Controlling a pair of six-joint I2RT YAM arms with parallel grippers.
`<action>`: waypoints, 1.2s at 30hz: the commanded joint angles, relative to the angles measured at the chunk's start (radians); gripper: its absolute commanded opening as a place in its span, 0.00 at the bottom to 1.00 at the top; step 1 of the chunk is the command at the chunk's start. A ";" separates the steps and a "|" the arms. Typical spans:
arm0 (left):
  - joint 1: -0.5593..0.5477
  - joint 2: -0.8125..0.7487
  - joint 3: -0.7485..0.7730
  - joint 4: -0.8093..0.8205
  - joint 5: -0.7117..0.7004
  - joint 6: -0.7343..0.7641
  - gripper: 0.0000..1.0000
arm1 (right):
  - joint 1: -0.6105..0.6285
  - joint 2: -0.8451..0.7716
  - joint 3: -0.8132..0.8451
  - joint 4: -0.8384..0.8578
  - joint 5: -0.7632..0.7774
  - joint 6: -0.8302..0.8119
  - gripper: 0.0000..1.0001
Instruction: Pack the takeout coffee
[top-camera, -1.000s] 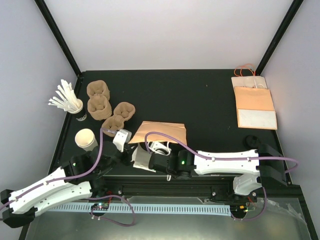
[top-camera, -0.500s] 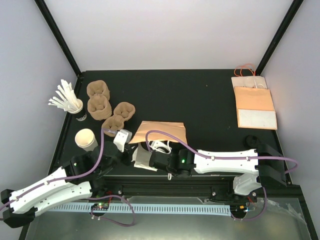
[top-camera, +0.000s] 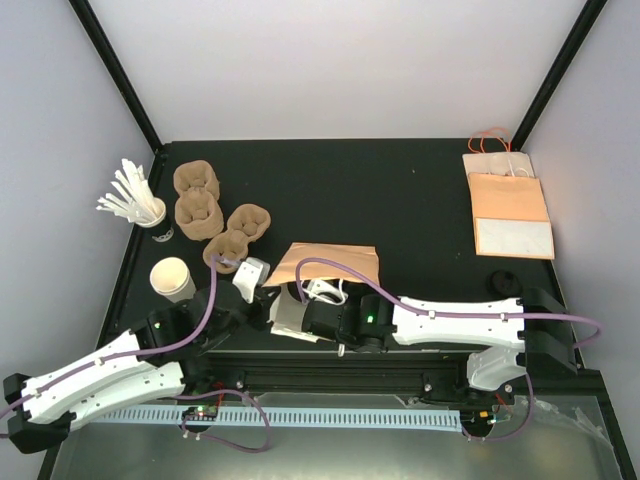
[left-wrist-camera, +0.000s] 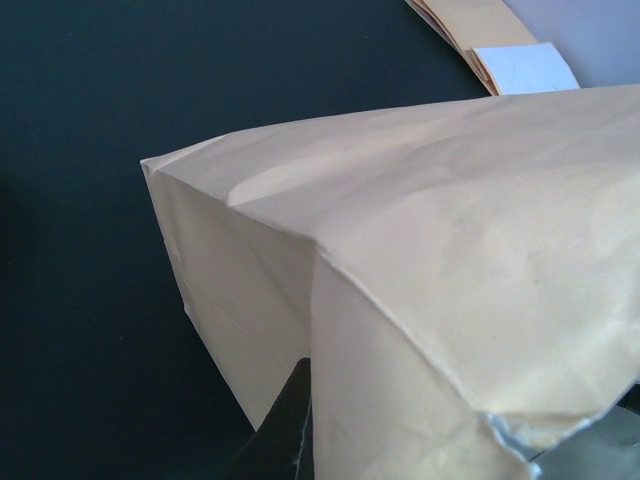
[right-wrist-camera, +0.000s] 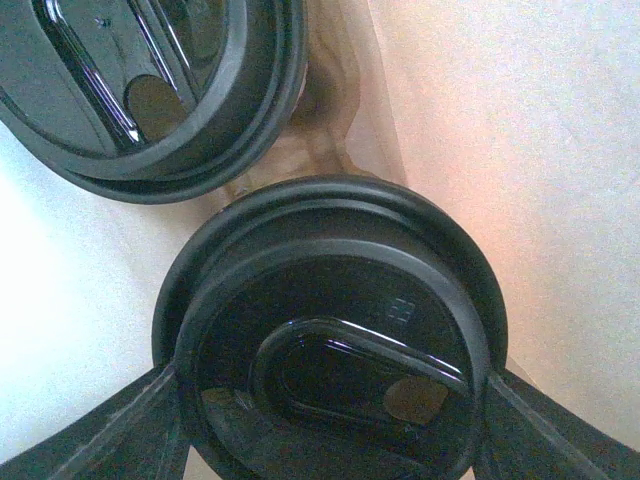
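A brown paper bag (top-camera: 332, 262) stands at the table's near middle, its mouth toward the arms. My left gripper (top-camera: 264, 292) is shut on the bag's edge (left-wrist-camera: 400, 330), one dark finger (left-wrist-camera: 285, 430) pressed against the paper. Inside the bag, the right gripper (right-wrist-camera: 330, 420) grips the takeout coffee (right-wrist-camera: 330, 330); its dark fingers (right-wrist-camera: 110, 430) press both sides of the black lid. A second black-lidded cup (right-wrist-camera: 150, 80) stands just beyond it inside the bag. From above, the right gripper (top-camera: 318, 300) reaches into the bag's mouth and the cups are hidden.
Flat paper bags (top-camera: 508, 205) lie at the back right. Brown pulp cup carriers (top-camera: 205, 212) sit at the back left beside a dark cup of white stirrers (top-camera: 140, 205). A stack of plain white cups (top-camera: 172, 280) stands left of the bag. A small black object (top-camera: 505, 282) lies at the right.
The bag, with my left gripper on its edge, has shifted slightly to the right. The right arm has edged right with it; both grips are unchanged.
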 joint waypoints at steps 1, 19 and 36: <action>-0.001 0.007 0.039 0.018 0.034 0.017 0.02 | -0.017 0.010 0.039 -0.094 0.034 0.034 0.05; -0.001 0.023 0.059 0.010 0.017 0.031 0.02 | 0.030 0.074 0.100 -0.167 0.053 -0.067 0.01; -0.001 0.018 0.061 -0.002 0.029 0.018 0.02 | -0.043 0.011 -0.015 -0.001 -0.063 -0.097 0.03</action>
